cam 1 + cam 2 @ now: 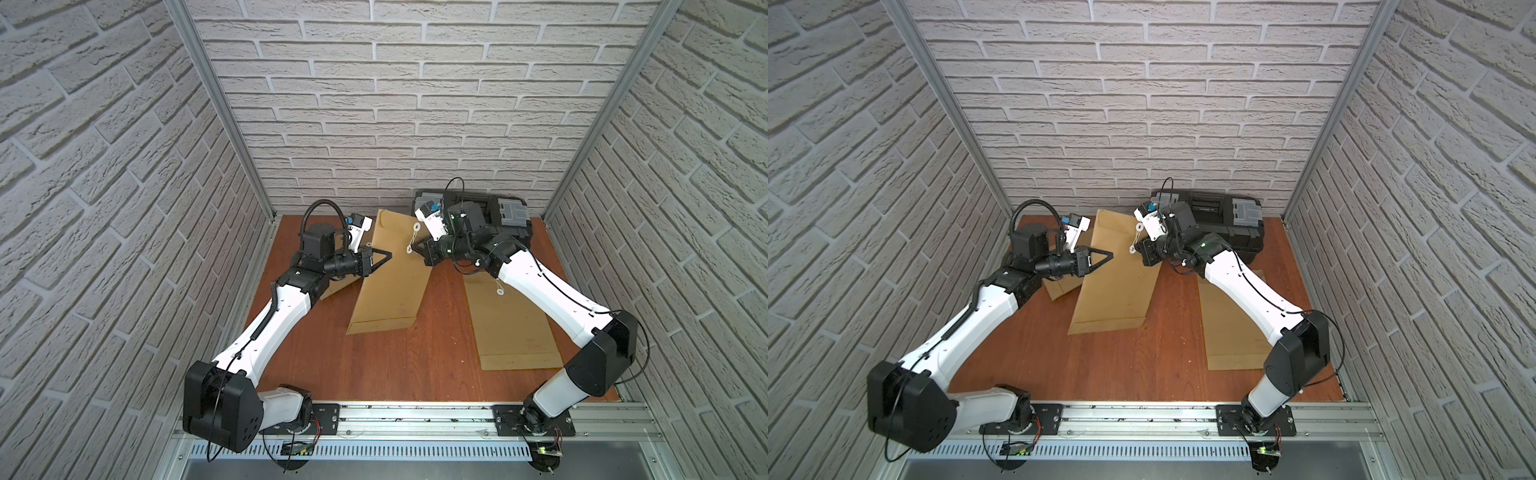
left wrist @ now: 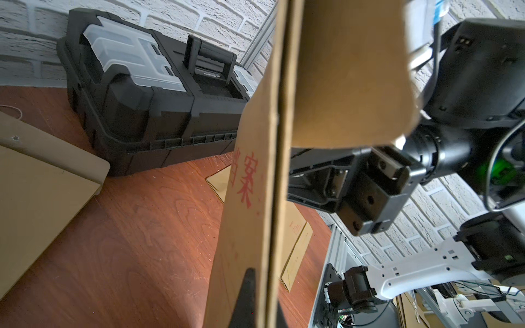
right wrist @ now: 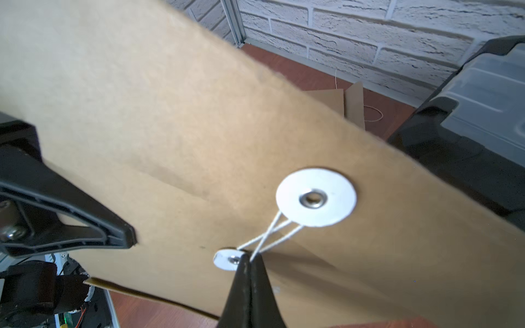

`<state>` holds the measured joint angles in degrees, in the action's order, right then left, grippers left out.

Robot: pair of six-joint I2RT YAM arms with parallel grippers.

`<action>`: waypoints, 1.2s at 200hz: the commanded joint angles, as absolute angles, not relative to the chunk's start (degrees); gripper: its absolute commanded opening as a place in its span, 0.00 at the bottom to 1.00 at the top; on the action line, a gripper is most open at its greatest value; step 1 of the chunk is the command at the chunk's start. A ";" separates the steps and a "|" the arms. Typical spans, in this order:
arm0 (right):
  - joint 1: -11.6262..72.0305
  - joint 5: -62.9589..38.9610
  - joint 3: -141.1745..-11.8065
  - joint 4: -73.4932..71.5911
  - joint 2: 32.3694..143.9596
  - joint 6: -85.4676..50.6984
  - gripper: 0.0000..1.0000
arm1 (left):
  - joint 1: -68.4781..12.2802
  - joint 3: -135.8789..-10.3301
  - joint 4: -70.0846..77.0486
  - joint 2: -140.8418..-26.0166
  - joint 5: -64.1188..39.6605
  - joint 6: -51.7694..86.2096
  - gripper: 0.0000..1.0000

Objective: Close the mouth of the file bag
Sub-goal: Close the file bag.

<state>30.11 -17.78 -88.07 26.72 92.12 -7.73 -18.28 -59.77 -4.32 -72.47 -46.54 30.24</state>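
Note:
The brown file bag (image 1: 390, 286) is lifted at its upper end, with its lower edge on the table. Its flap (image 3: 176, 93) is folded over the mouth. My left gripper (image 1: 389, 254) is shut on the bag's side edge, which shows edge-on in the left wrist view (image 2: 255, 198). A white string (image 3: 272, 233) runs crossed between the flap's white disc (image 3: 316, 197) and the lower disc (image 3: 227, 259). My right gripper (image 3: 248, 257) is shut on the string right beside the lower disc. Both discs show in a top view, the upper (image 1: 417, 227) and the lower (image 1: 409, 250).
A black toolbox (image 1: 498, 212) stands against the back wall behind my right wrist. A second brown file bag (image 1: 511, 328) lies flat under my right arm. A third one (image 1: 336, 286) lies partly under my left arm. Brick walls enclose three sides.

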 commanded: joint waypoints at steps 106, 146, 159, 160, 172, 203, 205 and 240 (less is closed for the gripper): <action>27.95 -23.82 -77.96 6.99 89.73 -12.91 0.11 | -18.57 -63.19 -1.56 -70.05 -47.29 29.97 0.00; 27.95 -24.19 -77.46 6.07 89.43 -13.54 0.04 | -18.54 -63.19 -1.89 -70.07 -47.11 29.82 0.00; 27.86 -24.17 -77.30 6.32 89.14 -13.46 0.03 | -18.54 -63.19 -2.16 -69.96 -46.92 29.51 0.00; 27.86 -24.17 -77.28 6.37 89.09 -13.46 0.03 | -18.54 -63.19 -2.18 -69.96 -46.88 29.52 0.00; 27.56 -24.00 -76.92 6.74 88.65 -13.70 0.02 | -18.46 -63.26 -2.49 -69.75 -46.76 29.23 0.00; 25.65 -25.54 -76.17 7.56 87.04 -15.69 0.02 | -17.67 -63.03 -3.08 -69.33 -47.17 28.48 0.00; 25.55 -25.70 -76.24 7.67 87.02 -15.81 0.03 | -17.67 -63.04 -3.12 -69.30 -47.23 28.50 0.00; 23.61 -26.13 -78.77 12.39 87.14 -16.68 0.03 | -17.75 -62.76 -3.01 -69.10 -48.60 28.08 0.00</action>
<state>24.97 -24.97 -76.66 10.33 88.84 -15.22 -18.00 -61.58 -4.97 -71.07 -46.28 29.54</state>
